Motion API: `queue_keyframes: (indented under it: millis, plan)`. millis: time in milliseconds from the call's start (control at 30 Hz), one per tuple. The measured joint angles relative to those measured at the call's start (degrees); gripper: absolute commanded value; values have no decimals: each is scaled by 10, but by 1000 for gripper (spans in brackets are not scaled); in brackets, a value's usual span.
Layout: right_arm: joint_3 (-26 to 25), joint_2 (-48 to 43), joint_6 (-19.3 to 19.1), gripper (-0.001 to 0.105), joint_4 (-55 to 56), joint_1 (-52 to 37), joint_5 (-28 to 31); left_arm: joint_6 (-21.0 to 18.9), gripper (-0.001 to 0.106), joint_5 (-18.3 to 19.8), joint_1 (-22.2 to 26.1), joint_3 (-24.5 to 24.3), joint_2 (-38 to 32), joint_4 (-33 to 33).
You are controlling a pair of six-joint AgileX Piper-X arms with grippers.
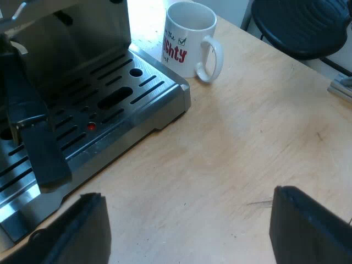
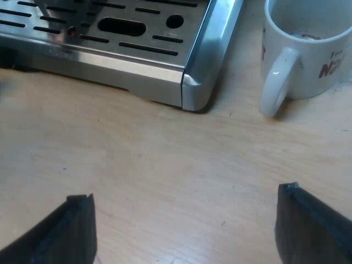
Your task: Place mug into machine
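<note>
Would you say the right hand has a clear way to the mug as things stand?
Probably yes: the right hand is open over the wooden table, and the mug stands beside the drip tray corner, handle turned toward the hand, with nothing between.

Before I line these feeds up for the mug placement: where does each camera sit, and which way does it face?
Left wrist view: rides the left arm, looking down across the wooden table at the espresso machine's drip tray, with the mug standing on the table beside it; the left jaws stand wide open.
Right wrist view: rides the right arm, closer in, facing the drip tray corner and the mug handle; the right jaws stand wide open.
Shared: drip tray, mug, table.
</note>
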Motion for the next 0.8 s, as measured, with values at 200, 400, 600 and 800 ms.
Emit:
queue_keyframes:
  millis: [200,400,600,800]
  plan:
    - [0,12,3,68,-4,0,0,0,63,0,0,0,0,-12]
    - [0,31,22,68,-5,0,6,0,63,1,0,0,0,-78]
    - [0,52,51,68,-13,0,17,0,63,3,0,0,0,-100]
    - [17,70,85,68,-69,0,17,0,63,4,0,0,0,-101]
